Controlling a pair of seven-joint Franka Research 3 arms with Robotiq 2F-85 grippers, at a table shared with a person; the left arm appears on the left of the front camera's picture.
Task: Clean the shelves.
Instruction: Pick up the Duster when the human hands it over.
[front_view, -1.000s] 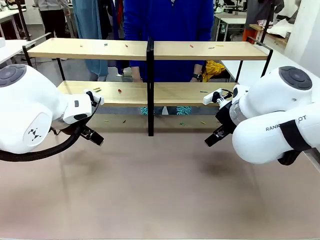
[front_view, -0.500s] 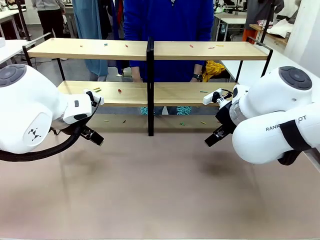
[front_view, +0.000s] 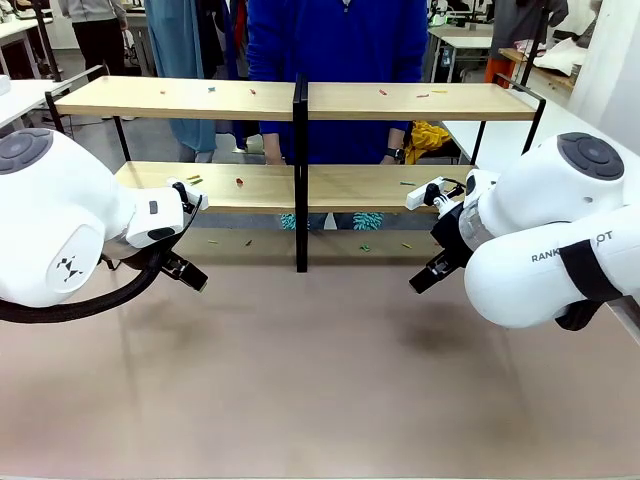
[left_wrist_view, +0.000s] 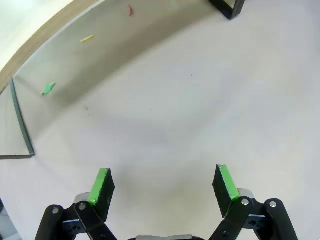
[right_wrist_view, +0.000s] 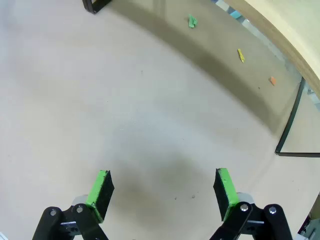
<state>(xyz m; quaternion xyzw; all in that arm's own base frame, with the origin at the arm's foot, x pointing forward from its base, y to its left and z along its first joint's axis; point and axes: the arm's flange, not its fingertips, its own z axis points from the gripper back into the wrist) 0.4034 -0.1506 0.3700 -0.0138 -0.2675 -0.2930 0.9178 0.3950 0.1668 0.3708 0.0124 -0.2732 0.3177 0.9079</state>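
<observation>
**A:** What stage was it at?

**B:** Barely begun, I'd judge. The shelves (front_view: 200, 98) stood across the far side of the tabletop (front_view: 320, 380), with small coloured scraps (front_view: 239, 181) dotted over them and underneath. The left gripper (left_wrist_view: 163, 182) and right gripper (right_wrist_view: 162, 187) hung low over bare surface, jaws spread wide, holding nothing.

**A:** And the next move?

**B:** Probably raising a gripper to the lower board (front_view: 350, 186) and pinching one scrap finely. There was plenty of room in front. The black middle post (front_view: 300, 200) and the board's front edge needed clearing.

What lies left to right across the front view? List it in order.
Left arm → left gripper → shelves' central black post → right gripper → right arm.
</observation>
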